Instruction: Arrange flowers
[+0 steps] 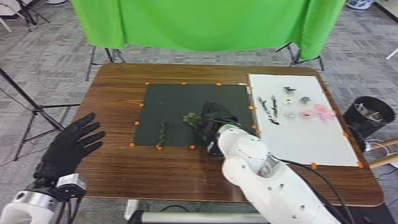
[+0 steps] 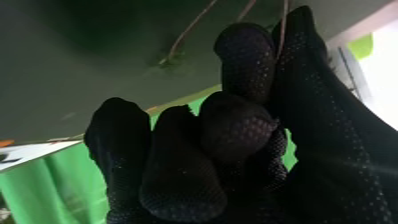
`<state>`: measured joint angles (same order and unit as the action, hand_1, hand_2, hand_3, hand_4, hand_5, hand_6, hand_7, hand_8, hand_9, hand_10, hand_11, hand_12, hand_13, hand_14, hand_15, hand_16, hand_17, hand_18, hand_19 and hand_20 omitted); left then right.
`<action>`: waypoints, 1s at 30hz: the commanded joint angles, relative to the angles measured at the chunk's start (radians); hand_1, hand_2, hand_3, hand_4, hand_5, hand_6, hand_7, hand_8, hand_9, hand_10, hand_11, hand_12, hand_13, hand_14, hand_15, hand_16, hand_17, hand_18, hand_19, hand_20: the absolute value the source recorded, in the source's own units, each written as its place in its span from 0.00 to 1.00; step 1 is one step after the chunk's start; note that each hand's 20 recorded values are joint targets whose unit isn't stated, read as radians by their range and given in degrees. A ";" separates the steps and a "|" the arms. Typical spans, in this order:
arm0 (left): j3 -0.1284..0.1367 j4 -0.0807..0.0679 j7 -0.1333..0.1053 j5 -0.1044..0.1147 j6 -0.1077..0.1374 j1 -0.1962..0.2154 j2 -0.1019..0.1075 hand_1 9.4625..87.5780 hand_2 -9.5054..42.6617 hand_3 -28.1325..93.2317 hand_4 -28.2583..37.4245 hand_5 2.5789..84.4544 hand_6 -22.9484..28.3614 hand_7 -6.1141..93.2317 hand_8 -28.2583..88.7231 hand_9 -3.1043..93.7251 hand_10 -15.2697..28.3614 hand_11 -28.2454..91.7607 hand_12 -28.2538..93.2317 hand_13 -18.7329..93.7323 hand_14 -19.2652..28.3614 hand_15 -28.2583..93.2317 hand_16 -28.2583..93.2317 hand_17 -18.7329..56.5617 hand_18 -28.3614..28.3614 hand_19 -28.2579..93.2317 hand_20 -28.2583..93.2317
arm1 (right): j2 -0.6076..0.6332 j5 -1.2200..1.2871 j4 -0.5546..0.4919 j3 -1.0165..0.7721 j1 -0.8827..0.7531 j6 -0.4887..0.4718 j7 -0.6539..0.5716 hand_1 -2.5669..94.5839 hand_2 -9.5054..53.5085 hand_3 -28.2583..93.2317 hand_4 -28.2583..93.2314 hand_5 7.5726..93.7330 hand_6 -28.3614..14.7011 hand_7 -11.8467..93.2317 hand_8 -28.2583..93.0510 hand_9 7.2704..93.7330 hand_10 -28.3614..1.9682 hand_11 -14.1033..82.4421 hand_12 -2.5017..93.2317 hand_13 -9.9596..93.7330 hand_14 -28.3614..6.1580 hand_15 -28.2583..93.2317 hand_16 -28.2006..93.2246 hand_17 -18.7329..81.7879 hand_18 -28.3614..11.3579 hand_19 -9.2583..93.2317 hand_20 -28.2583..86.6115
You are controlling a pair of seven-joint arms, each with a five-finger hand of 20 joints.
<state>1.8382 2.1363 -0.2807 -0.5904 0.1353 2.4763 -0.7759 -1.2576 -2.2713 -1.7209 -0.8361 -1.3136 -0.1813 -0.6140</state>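
Observation:
Over the dark mat [image 1: 169, 102], near its right edge, my right hand [image 1: 219, 117] has a leafy green sprig [image 1: 191, 119] at its left side. In the right wrist view, the curled right hand [image 2: 235, 135] pinches a thin stem [image 2: 282, 32] between thumb and finger; another thin stem [image 2: 192, 29] stands free of the fingers. A long green sprig [image 1: 163, 134] lies on the mat's lower left. Dark twigs [image 1: 274, 109], pink flowers [image 1: 320, 112] and a small yellowish flower [image 1: 289, 101] rest on the white board [image 1: 306, 142]. My left hand [image 1: 67, 147] is open by the table's left edge.
Orange markers [image 1: 193, 147] line the mat and the board on the brown table [image 1: 133, 180]. A black bin [image 1: 370, 114] stands beyond the table's right edge. Behind the table hangs a green cloth [image 1: 209, 25].

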 commanded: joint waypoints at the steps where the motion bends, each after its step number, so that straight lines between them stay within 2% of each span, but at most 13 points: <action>1: -0.011 -0.006 0.022 -0.012 -0.018 -0.017 0.005 0.19 0.10 0.80 0.07 0.30 0.50 0.27 0.15 0.27 0.63 0.41 0.36 0.34 0.75 0.48 0.23 0.13 0.90 0.58 0.29 | -0.067 -0.052 0.020 0.015 -0.004 -0.033 -0.021 0.39 0.08 0.93 0.10 0.88 0.77 0.54 0.43 0.99 0.74 0.75 0.45 0.96 0.70 0.89 0.50 0.77 0.18 1.00 0.86; 4: -0.012 -0.009 0.025 -0.013 -0.019 -0.023 0.008 0.19 0.10 0.80 0.07 0.30 0.50 0.27 0.15 0.27 0.63 0.41 0.36 0.34 0.75 0.48 0.23 0.13 0.90 0.58 0.29 | -0.079 -0.053 0.034 0.019 0.001 -0.032 -0.027 0.37 0.14 0.93 0.10 0.89 0.75 0.52 0.42 1.00 0.74 0.75 0.44 0.97 0.70 0.89 0.50 0.77 0.18 1.00 0.86; 5: -0.014 -0.010 0.033 -0.014 -0.021 -0.030 0.006 0.19 0.10 0.80 0.07 0.30 0.50 0.27 0.15 0.27 0.63 0.41 0.36 0.34 0.75 0.48 0.23 0.13 0.90 0.58 0.29 | -0.081 -0.048 0.036 0.020 0.002 -0.032 -0.034 0.36 0.15 0.93 0.10 0.90 0.75 0.52 0.40 1.00 0.74 0.75 0.44 0.97 0.70 0.88 0.50 0.77 0.18 1.00 0.86; 7: -0.017 -0.011 0.034 -0.017 -0.025 -0.036 0.005 0.19 0.10 0.80 0.07 0.30 0.50 0.27 0.15 0.27 0.63 0.41 0.36 0.34 0.75 0.48 0.23 0.13 0.90 0.58 0.29 | -0.088 -0.044 0.038 0.012 -0.001 -0.040 -0.039 0.35 0.18 0.93 0.09 0.90 0.74 0.53 0.36 1.00 0.74 0.75 0.43 0.97 0.70 0.88 0.50 0.78 0.18 1.00 0.86; 11: -0.017 -0.012 0.034 -0.016 -0.023 -0.039 0.006 0.19 0.10 0.80 0.07 0.30 0.50 0.27 0.15 0.27 0.63 0.41 0.36 0.34 0.75 0.48 0.23 0.13 0.90 0.58 0.29 | -0.086 -0.037 0.038 0.011 -0.002 -0.048 -0.043 0.34 0.18 0.93 0.09 0.91 0.74 0.54 0.32 1.00 0.74 0.75 0.43 0.97 0.70 0.88 0.51 0.78 0.18 1.00 0.86; 13: -0.016 -0.012 0.036 -0.016 -0.022 -0.039 0.004 0.19 0.10 0.80 0.07 0.30 0.50 0.27 0.15 0.27 0.64 0.41 0.36 0.34 0.75 0.48 0.23 0.13 0.90 0.58 0.29 | -0.089 -0.051 0.038 0.005 -0.006 -0.064 -0.042 0.33 0.19 0.94 0.10 0.92 0.73 0.56 0.21 1.00 0.74 0.75 0.42 0.97 0.71 0.88 0.51 0.78 0.18 1.00 0.86; 14: -0.016 -0.012 0.032 -0.015 -0.022 -0.037 0.004 0.19 0.10 0.80 0.07 0.30 0.50 0.27 0.15 0.27 0.64 0.41 0.36 0.34 0.75 0.48 0.23 0.13 0.90 0.58 0.29 | -0.087 -0.045 0.039 0.006 -0.006 -0.061 -0.044 0.32 0.19 0.93 0.10 0.92 0.73 0.57 0.19 1.00 0.74 0.75 0.42 0.97 0.71 0.88 0.50 0.78 0.18 1.00 0.86; 22: -0.014 -0.010 0.024 -0.013 -0.015 -0.032 0.005 0.19 0.10 0.80 0.07 0.30 0.50 0.26 0.15 0.27 0.64 0.41 0.36 0.34 0.75 0.48 0.23 0.13 0.90 0.58 0.29 | -0.091 -0.050 0.019 -0.027 -0.016 -0.071 -0.028 0.27 0.15 0.91 0.07 0.92 0.72 0.55 0.18 1.00 0.74 0.74 0.43 0.97 0.71 0.87 0.51 0.78 0.17 1.00 0.86; 29: -0.011 -0.006 0.013 -0.010 -0.007 -0.020 0.005 0.19 0.10 0.80 0.07 0.30 0.50 0.27 0.15 0.27 0.64 0.41 0.36 0.34 0.75 0.48 0.23 0.13 0.90 0.58 0.29 | -0.090 -0.066 -0.020 -0.070 -0.022 -0.094 0.005 0.21 0.16 0.88 0.06 0.93 0.70 0.51 0.18 1.00 0.73 0.72 0.44 0.97 0.71 0.87 0.51 0.77 0.17 1.00 0.86; 30: -0.012 -0.004 0.006 -0.003 0.000 -0.014 0.013 0.19 0.10 0.80 0.07 0.30 0.50 0.27 0.15 0.27 0.64 0.41 0.36 0.34 0.75 0.48 0.23 0.13 0.90 0.58 0.29 | -0.089 -0.073 -0.030 -0.077 -0.024 -0.100 0.011 0.21 0.16 0.88 0.06 0.93 0.69 0.51 0.18 1.00 0.73 0.72 0.44 0.97 0.71 0.87 0.51 0.77 0.17 1.00 0.86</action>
<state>1.8214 2.1262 -0.2597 -0.6002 0.1232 2.4364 -0.7697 -1.3463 -2.3178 -1.7018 -0.8799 -1.3332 -0.2673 -0.6316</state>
